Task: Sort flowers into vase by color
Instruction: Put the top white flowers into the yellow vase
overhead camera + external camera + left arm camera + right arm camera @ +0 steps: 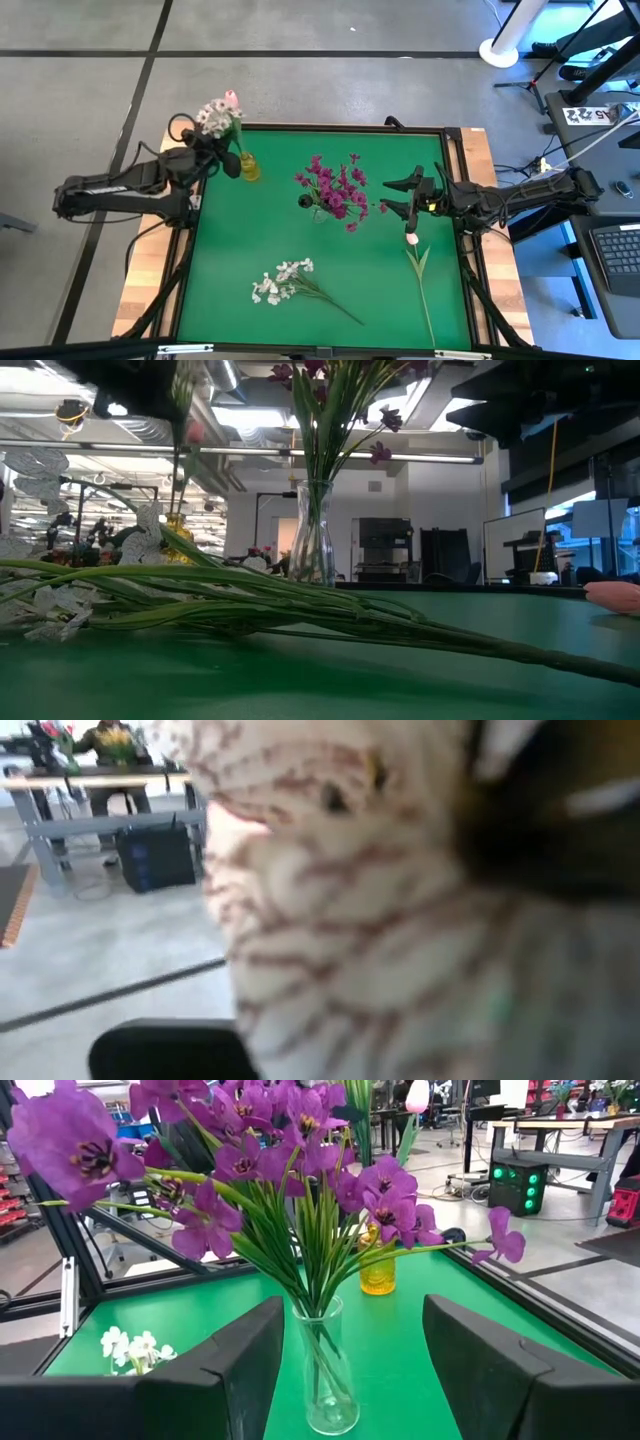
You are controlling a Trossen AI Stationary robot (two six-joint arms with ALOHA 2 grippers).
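Left gripper (222, 150) fingers pinching white flowers (215, 115) over yellow vase (248, 167). Right gripper (400, 195) fingers spread, empty, just beside clear vase (318, 212) of purple flowers (338, 187).

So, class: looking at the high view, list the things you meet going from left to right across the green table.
Left gripper with white and pink flowers, yellow vase, loose white flowers, purple flowers in the clear vase, right gripper, loose tulip.

no readable text or labels on the green table
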